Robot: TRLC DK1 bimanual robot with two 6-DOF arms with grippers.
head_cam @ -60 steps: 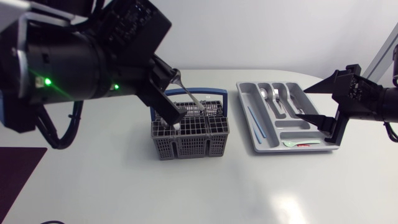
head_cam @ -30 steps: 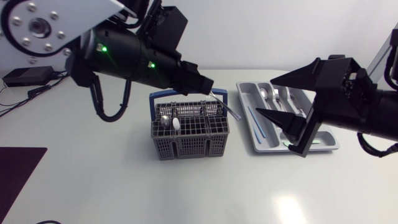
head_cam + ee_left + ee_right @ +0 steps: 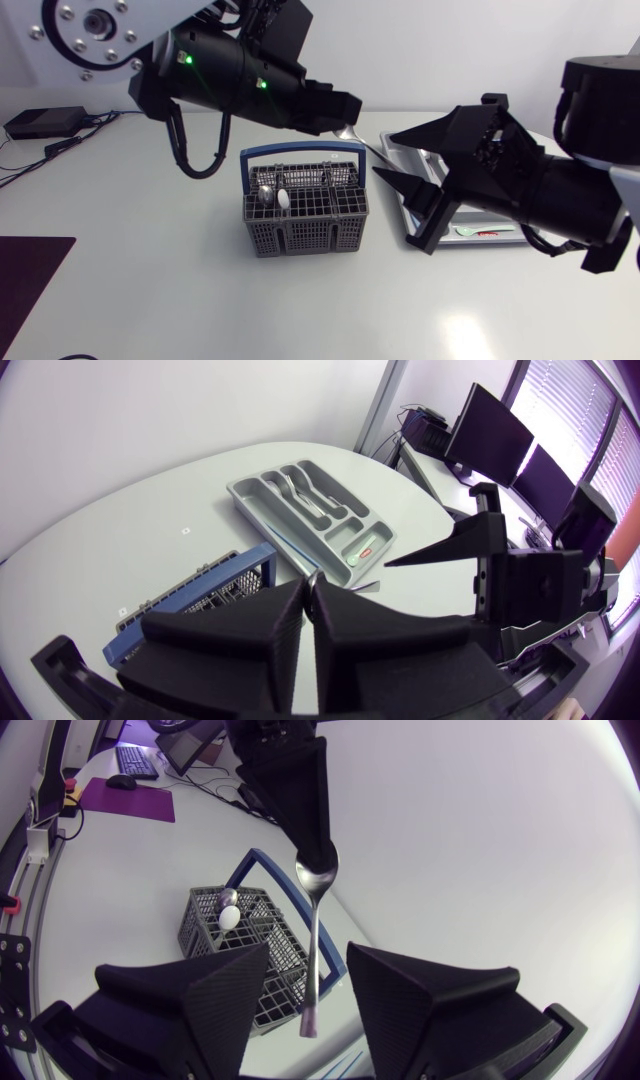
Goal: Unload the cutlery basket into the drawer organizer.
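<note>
My left gripper (image 3: pixel 345 108) hangs above the basket (image 3: pixel 300 235), over the side nearest the organizer (image 3: pixel 240 492), with its fingers clamped on the bowl end of a spoon (image 3: pixel 315 940). This leaves the handle free, pointing away from the basket. I read that as a handover grip. My right gripper (image 3: pixel 385 157) sits just beyond the basket on the organizer side, fingers spread wide, and the handle lies in the gap between them, touching neither. The organizer lies flat beside the basket with several pieces already in its slots, though my right arm hides most of it from overhead. 2 pieces stand upright in the basket, so unloading is not done. The table (image 3: pixel 200 300) is white and glossy and shows glare. A dark mat (image 3: pixel 30 280) lies well away from the basket on the side opposite the organizer.
</note>
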